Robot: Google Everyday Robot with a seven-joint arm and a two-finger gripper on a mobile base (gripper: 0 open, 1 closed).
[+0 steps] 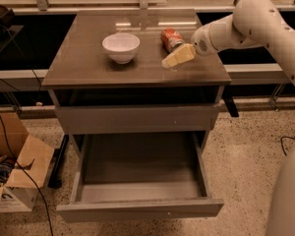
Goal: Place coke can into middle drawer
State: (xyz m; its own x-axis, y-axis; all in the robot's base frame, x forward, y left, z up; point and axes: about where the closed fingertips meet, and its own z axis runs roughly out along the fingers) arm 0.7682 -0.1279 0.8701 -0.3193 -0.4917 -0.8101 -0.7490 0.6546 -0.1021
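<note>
The coke can (171, 38) sits on the tabletop (83, 65), toward the far right part of it, red with a silver end showing. It lies on its side. It is outside the middle drawer (137, 209) and well above it.

The claw (169, 61) is just on the near side of the can, a pale cream wedge that slants down and to the left, with its tip low over the tabletop. Its upper part overlaps the can's near edge in this view; I cannot tell whether the two touch. I also cannot tell whether the claw is wide or narrow, as it reads as one solid shape. It holds nothing that can be seen. The white arm (258, 18) reaches in from the right, its rounded wrist just right of the can.

To the left of the can, apart from it, a white bowl (121, 47) stands upright near the middle of the tabletop.

Below, a flat grey drawer front (137, 119) is closed, with a dark gap between it and the tabletop. Under that, the middle drawer is pulled out toward the near side, its shallow grey tray and low side walls in full view.

On the speckled floor (246, 171) at the left sits an open cardboard box (17, 173), with a dark cable (5, 132) trailing across it.
</note>
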